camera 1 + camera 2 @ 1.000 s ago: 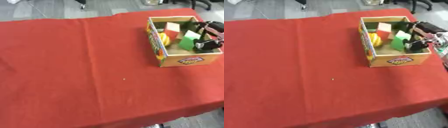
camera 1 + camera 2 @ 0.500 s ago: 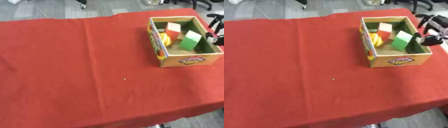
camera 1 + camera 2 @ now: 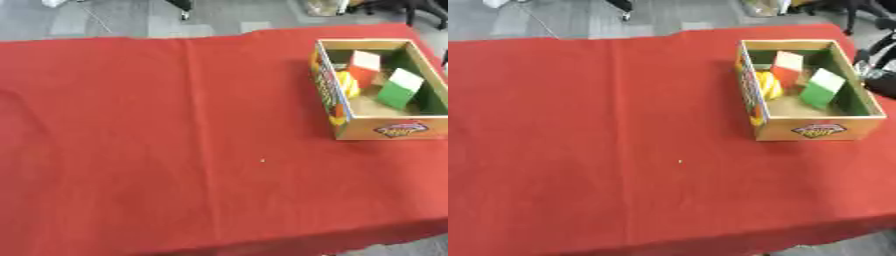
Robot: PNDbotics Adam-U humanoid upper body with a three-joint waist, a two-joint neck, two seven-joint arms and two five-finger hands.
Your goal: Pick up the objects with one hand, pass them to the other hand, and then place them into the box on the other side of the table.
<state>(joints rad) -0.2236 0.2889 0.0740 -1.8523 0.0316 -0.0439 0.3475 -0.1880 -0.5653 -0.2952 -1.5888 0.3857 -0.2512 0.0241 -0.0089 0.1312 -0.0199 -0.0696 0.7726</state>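
A cardboard box [image 3: 816, 130] stands at the right side of the red table. Inside it lie a green block with a white top [image 3: 822, 88], a red block with a white top [image 3: 784, 69] and a yellow thing [image 3: 766, 85] against the left wall. My right hand [image 3: 879, 67] shows only in the right eye view, as a dark shape at the right edge, just outside the box's right wall and holding nothing that I can see. My left hand is in no view.
The red cloth [image 3: 157, 130] covers the whole table, with a tiny white speck [image 3: 262, 160] near the middle. Grey floor and chair legs [image 3: 182, 6] lie beyond the far edge. The table's front edge runs along the bottom.
My right hand was over the box's right side a second ago. It has since drawn back to the right, out of the box, leaving the blocks inside.
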